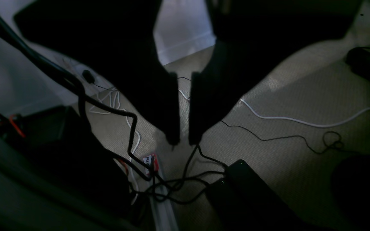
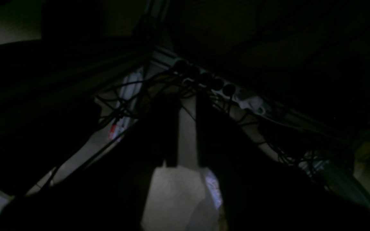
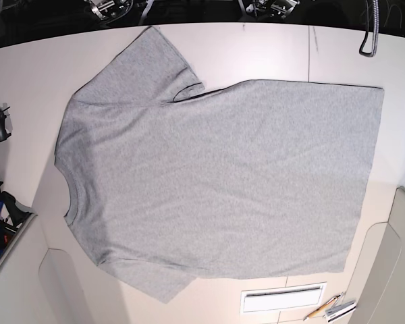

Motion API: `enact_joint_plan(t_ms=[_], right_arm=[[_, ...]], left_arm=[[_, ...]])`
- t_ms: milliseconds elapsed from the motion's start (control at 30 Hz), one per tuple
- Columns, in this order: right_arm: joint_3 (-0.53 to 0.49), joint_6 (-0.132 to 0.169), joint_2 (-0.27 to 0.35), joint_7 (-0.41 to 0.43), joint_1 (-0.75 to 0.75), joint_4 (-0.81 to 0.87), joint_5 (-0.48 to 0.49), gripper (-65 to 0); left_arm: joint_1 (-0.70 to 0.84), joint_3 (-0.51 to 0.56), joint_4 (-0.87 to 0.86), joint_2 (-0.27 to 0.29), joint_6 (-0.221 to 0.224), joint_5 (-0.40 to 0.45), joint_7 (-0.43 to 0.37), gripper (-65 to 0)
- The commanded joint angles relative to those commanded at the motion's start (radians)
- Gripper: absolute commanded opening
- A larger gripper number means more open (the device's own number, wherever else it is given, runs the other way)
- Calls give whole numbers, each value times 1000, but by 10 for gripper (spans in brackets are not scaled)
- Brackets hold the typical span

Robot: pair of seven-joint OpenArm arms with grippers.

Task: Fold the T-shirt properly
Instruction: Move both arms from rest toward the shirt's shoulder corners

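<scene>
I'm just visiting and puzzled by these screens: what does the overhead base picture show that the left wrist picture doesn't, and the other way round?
Only the base view shows the grey T-shirt, spread flat, plain side up, on the white table, neck towards the picture's left.

Only the left wrist view shows the left gripper, its dark fingers almost together with a narrow gap, above a carpeted floor strewn with cables.

Shared: nothing I can make out; the shirt is absent from the wrist view, the gripper from the base view.

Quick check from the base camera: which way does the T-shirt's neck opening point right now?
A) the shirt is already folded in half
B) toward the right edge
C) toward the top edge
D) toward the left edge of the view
D: the T-shirt lies spread flat, its ribbed collar at the left and its straight hem at the right.
</scene>
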Motion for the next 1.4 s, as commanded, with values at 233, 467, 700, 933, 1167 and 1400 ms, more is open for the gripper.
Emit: enact_joint_plan(t_ms=[233,467,700,933,1167,1400], right_arm=[[0,69,36,-2,-6,0,0,-565],[0,97,84,-2,-39,26,0,-565],[0,97,121,-3,-144,178,-1,-565],[0,98,153,-14,-239,312,2,-565],[0,143,227,-56,-312,404,79,-565],[0,202,302,-60,-409,531,80,-565]], left_arm=[[22,0,0,-19,-67,-1,0,-597],[95,0,56,-56,-67,-3,0,-597],[169,-1,166,-85,-67,-25,0,-597],[227,-130,236,-85,-90,-45,58,-597],[365,-319,410,-137,-191,-72,98,-597],[520,-401,645,-179,-190,-124,130,-597]])
